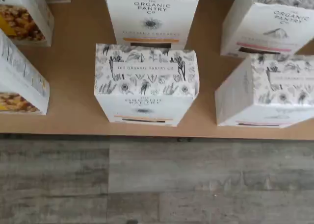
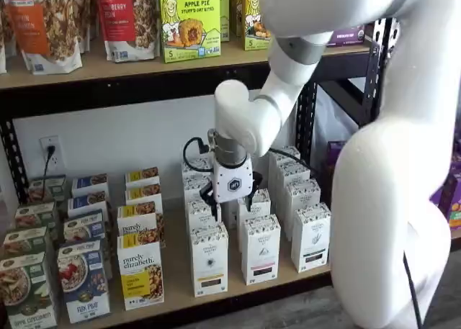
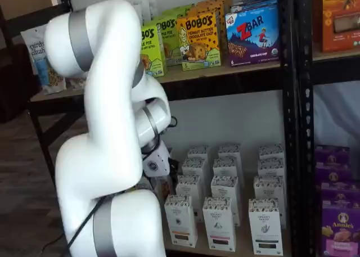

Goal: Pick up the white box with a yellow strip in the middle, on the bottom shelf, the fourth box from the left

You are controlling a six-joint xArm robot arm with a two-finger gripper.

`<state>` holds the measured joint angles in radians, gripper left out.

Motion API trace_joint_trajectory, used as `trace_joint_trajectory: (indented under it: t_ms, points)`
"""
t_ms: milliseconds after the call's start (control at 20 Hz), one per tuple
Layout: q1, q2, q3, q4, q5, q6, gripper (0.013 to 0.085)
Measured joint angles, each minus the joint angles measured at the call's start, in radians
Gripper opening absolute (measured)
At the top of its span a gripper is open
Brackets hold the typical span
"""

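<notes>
Well, the white box (image 2: 209, 260) stands front-left of three rows of Organic Pantry cartons on the bottom shelf (image 2: 238, 296); the gripper (image 2: 232, 198) hangs above that row, jaws spread, holding nothing.

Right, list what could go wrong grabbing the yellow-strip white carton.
The tall white carton with the yellow-orange strip stands at the pale wooden shelf's front edge; a nudge could tip it off. A matching orange-strip carton stands behind; the grab could take that one. A white pink-strip carton stands close beside; it could topple.
</notes>
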<state>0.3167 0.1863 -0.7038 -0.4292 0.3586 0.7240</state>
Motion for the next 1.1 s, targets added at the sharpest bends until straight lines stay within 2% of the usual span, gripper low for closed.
trace_joint_trajectory:
  t_ms: [200, 350, 400, 750, 1000, 1100]
  points:
    - [-0.014, 0.109, -0.071, 0.006, -0.046, -0.015, 0.0850]
    - [-0.019, 0.188, -0.117, 0.056, -0.105, -0.065, 0.0850]
    - [-0.020, 0.205, -0.128, 0.058, -0.116, -0.067, 0.0850]
    - [-0.026, 0.365, -0.259, 0.005, -0.147, -0.019, 0.0850]
    - [-0.035, 0.448, -0.330, -0.043, -0.166, 0.020, 0.0850]
    - [-0.038, 0.473, -0.353, -0.047, -0.173, 0.020, 0.0850]
